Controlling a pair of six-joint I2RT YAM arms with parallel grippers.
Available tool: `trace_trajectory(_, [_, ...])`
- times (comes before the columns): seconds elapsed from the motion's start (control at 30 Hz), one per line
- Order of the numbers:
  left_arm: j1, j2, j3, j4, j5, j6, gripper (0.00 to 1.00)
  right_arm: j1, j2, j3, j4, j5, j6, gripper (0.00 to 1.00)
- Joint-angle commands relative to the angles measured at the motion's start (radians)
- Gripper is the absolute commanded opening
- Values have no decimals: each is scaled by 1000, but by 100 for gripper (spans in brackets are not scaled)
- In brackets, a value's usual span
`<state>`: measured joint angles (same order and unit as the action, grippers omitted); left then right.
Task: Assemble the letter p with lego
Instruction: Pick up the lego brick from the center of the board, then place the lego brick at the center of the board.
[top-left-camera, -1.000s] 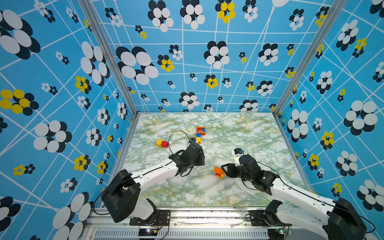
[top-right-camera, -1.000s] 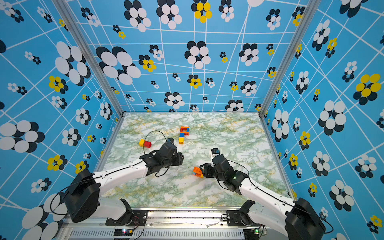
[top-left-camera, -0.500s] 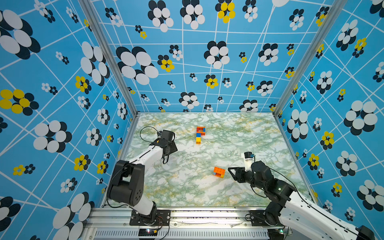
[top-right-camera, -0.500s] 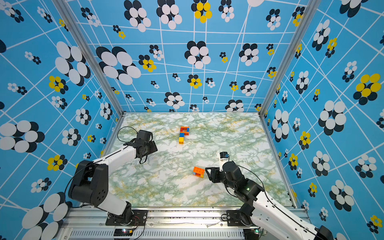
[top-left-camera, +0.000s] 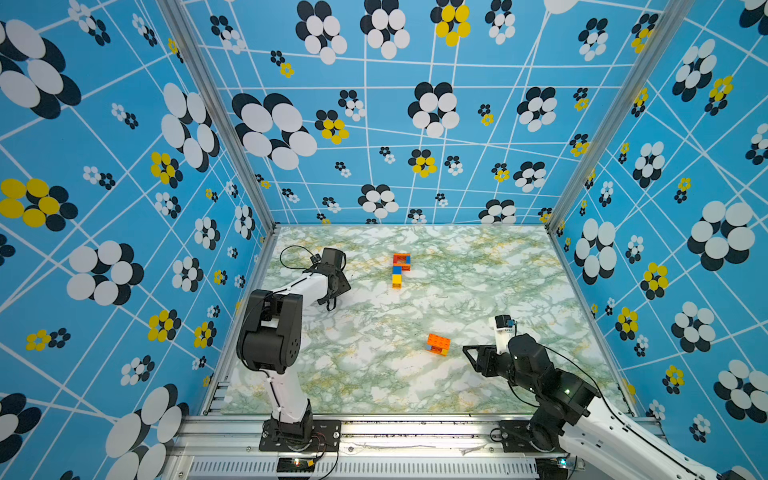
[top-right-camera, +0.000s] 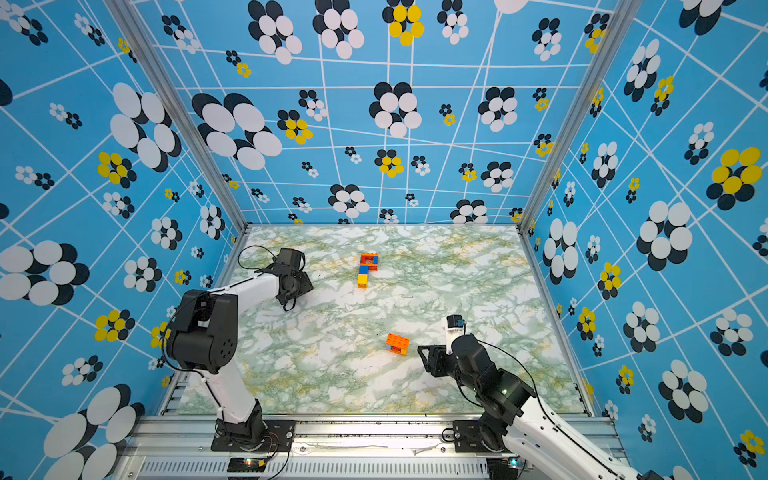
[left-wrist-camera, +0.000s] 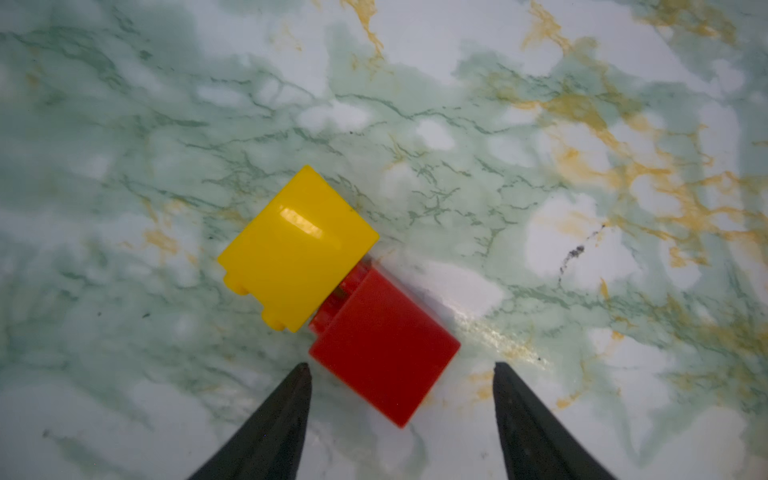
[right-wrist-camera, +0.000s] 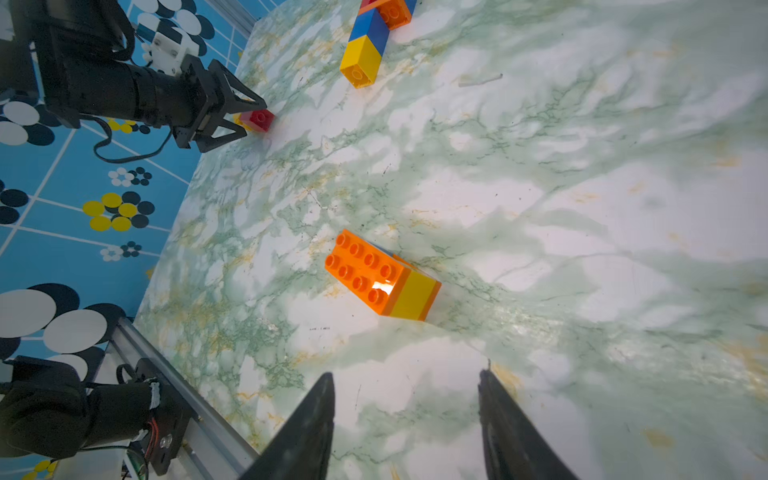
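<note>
Near edge, 4 o'clock on the table (top-left-camera: 374, 386): right gripper (top-left-camera: 471, 355), fingers (right-wrist-camera: 307, 424) spread, nothing between them. Just beside it, at its 9 o'clock in a top view: orange lego block (top-left-camera: 437, 343) with a yellow end face, flat on the marble, clear of the fingertips. Farther, 10 o'clock: left gripper (left-wrist-camera: 399, 365), fingers spread, low over a red brick (left-wrist-camera: 382, 345); near corner of that brick between the tips, no pinch visible. Yellow brick (left-wrist-camera: 295, 249) touching the red one. Farthest, 12 o'clock: partly built letter (top-left-camera: 401, 268), orange, red and blue head, blue-then-yellow stem.
</note>
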<state>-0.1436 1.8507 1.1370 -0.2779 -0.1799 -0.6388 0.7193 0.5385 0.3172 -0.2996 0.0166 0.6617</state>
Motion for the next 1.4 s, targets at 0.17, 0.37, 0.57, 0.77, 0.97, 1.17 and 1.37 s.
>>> trace_trajectory(0.17, [13, 95, 100, -44, -61, 19, 62, 5, 28, -17, 42, -17, 0, 57])
trace_trajectory(0.37, [17, 138, 135, -52, -49, 31, 56, 5, 54, -13, 51, -9, -10, 57])
trace_trajectory(0.57, [22, 158, 149, -49, -20, 39, 45, 5, 107, 3, 84, -10, -7, 57])
trace_trajectory(0.77, [15, 87, 80, 29, 55, 56, 29, 5, 132, 30, 81, 4, 6, 57])
trace_trajectory(0.97, [-46, -66, -13, 75, 180, 191, 24, 5, 126, 44, 73, 29, 53, 57])
trace_trajectory(1.17, [-194, -265, -153, 150, 353, 381, 22, 5, 130, 58, 96, 14, 128, 57])
trace_trajectory(1.37, [-421, -410, -285, 226, 537, 568, 22, 5, 109, 102, 110, -26, 231, 57])
